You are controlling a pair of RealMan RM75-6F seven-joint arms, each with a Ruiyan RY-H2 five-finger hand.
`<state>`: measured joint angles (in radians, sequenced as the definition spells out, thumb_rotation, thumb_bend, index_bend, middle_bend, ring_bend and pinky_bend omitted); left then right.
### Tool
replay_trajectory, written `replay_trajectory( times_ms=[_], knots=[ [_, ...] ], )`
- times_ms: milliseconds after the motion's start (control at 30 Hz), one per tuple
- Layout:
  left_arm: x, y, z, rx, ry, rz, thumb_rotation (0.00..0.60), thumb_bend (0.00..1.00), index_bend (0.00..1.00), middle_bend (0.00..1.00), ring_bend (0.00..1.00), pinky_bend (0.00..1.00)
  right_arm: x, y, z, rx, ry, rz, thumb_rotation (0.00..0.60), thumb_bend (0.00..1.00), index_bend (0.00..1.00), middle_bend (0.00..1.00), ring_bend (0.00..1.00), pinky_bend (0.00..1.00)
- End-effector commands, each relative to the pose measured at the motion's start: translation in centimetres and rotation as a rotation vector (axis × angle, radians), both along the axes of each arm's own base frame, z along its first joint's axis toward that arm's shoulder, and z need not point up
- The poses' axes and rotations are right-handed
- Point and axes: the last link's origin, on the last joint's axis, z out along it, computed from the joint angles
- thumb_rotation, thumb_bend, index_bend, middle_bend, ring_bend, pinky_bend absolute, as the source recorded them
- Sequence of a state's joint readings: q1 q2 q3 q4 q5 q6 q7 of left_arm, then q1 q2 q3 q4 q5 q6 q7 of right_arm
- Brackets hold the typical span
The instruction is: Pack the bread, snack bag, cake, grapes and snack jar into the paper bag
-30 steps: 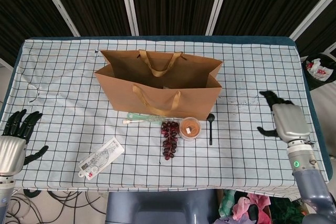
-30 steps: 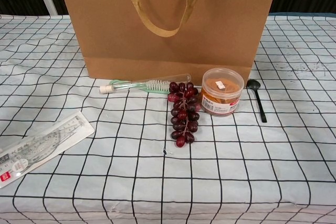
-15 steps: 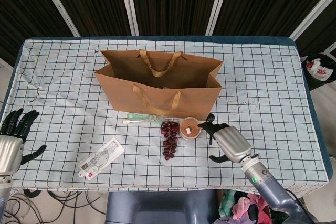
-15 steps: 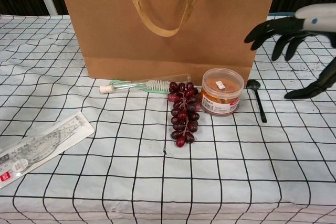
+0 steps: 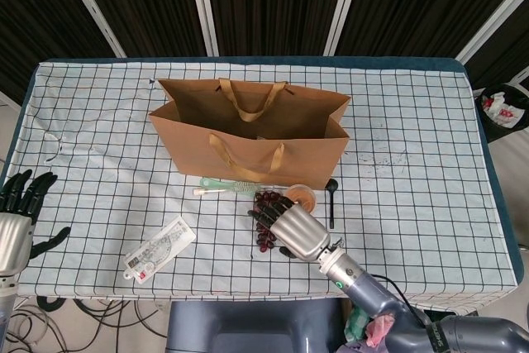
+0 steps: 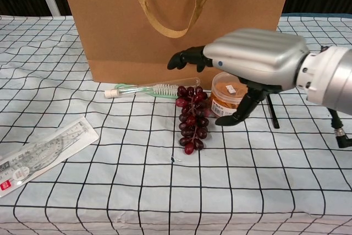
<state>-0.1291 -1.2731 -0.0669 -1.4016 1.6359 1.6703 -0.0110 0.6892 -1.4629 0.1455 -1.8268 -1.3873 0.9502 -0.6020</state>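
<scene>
Right hand (image 6: pixel 250 64), fingers spread and holding nothing, hovers over the grapes (image 6: pixel 191 118) lying at the paper bag's (image 5: pixel 248 134) six o'clock on the tabletop (image 5: pixel 413 121), likely poised to grasp them.

A surface (image 5: pixel 430 121) draped in a white black-gridded cloth (image 5: pixel 107 121) stands before dark slatted wall panels (image 5: pixel 273 2) split by pale strips.
</scene>
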Motion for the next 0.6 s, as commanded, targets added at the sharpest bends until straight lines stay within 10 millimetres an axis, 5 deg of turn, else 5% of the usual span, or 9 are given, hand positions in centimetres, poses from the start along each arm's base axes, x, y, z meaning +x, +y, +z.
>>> replay_trajectory(
  times_ms=[33,333,600],
  knots=[
    [0.0,0.0,0.0,-0.001,0.0,0.002,0.6,0.05,0.11,0.13,0.01,0.08,1.3,-0.8,-1.6,0.01,0.03,0.01,0.6,0.14,0.13,0.13,0.22,0.23],
    [-0.1,0.0,0.0,-0.007,-0.003,0.005,0.6,0.05,0.11,0.13,0.01,0.08,1.7,-2.5,-4.4,0.016,0.111,-0.009,0.6,0.15,0.13,0.13,0.22,0.23],
    [-0.1,0.1,0.0,-0.015,-0.005,0.009,0.6,0.05,0.11,0.13,0.01,0.08,0.9,-3.3,-4.8,-0.027,0.203,0.012,0.6,0.14,0.13,0.14,0.22,0.23]
  ],
)
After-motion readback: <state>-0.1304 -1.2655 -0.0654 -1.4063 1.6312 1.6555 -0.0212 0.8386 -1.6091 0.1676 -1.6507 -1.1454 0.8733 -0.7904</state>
